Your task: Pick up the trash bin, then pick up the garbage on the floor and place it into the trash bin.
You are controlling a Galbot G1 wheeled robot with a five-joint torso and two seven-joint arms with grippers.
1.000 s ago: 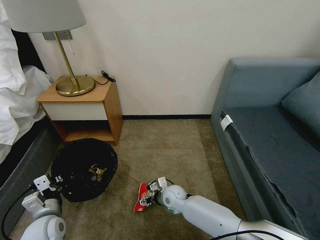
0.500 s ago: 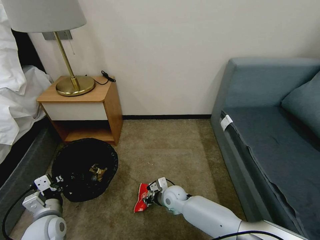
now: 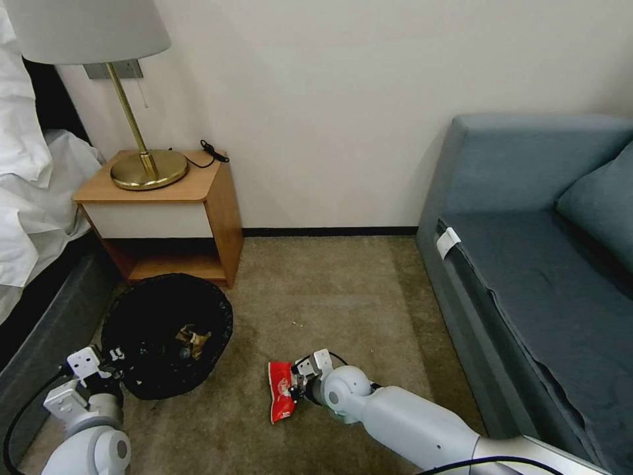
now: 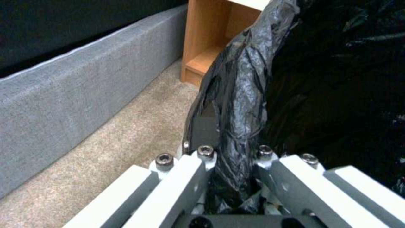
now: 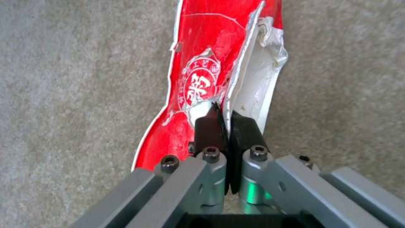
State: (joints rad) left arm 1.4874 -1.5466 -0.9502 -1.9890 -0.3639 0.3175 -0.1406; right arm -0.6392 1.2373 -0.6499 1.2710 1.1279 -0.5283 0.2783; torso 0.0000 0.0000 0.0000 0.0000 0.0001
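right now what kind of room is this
Most likely a hotel room or bedroom: a bed with white bedding, a wooden nightstand holding a brass lamp, and a blue-grey sofa on carpet.

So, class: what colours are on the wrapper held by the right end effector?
Red and white wrapper, clearest in the right wrist view.

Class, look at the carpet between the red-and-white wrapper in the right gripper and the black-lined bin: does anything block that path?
Nothing visible does. The right gripper is shut on the crumpled red-and-white wrapper; bare beige carpet separates it from the round bin lined with black plastic, whose rim the left gripper holds.
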